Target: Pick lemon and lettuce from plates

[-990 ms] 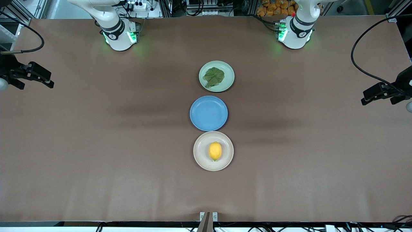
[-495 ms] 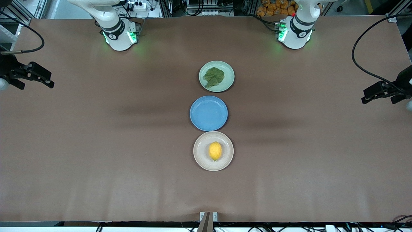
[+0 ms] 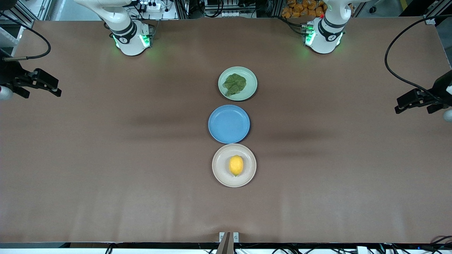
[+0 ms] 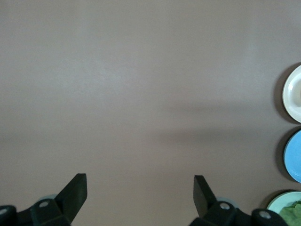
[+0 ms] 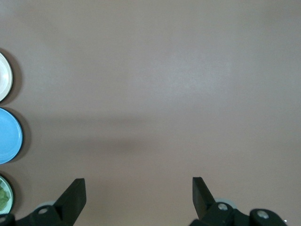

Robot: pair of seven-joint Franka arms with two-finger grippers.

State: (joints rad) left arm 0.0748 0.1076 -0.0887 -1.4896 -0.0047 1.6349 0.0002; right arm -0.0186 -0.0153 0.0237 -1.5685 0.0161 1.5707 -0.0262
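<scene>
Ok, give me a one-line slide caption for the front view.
Lettuce on mint plate, lemon on cream plate, blue plate between; both grippers open, over the table ends.

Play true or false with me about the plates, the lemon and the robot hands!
1. The lemon lies on the beige plate. True.
2. The lettuce lies on the blue plate. False: it lies on the mint green plate; the blue one holds nothing.
3. The left gripper is open over bare table. True.
4. The right gripper holds the lemon. False: it is open and holds nothing.
</scene>
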